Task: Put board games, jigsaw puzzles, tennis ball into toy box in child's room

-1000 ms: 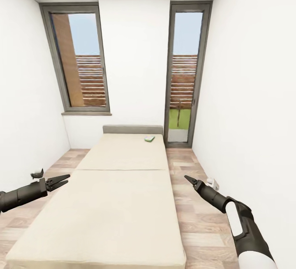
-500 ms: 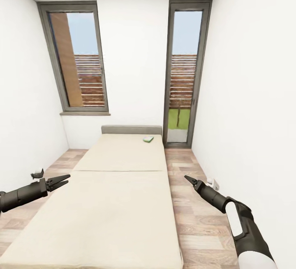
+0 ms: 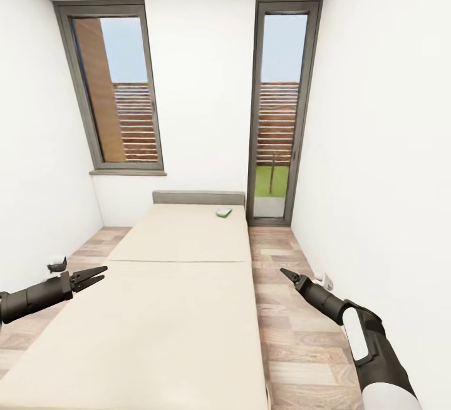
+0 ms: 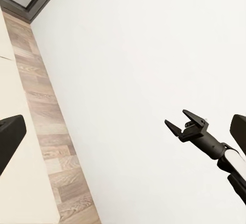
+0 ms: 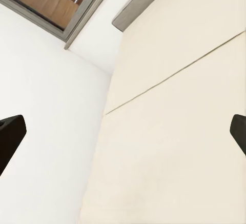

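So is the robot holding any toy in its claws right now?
No, nothing is held. The left gripper and the right gripper are both open and empty. The small green-and-white board game box lies far off on the beige bed.

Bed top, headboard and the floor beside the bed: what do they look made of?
Bed: two plain matte beige pads with a seam between them, probably fabric-covered foam; no weave is visible. Headboard: flat grey, maybe upholstered or painted board, unclear. Floor: pale wood-look planks with grain and staggered joints, likely laminate or timber.
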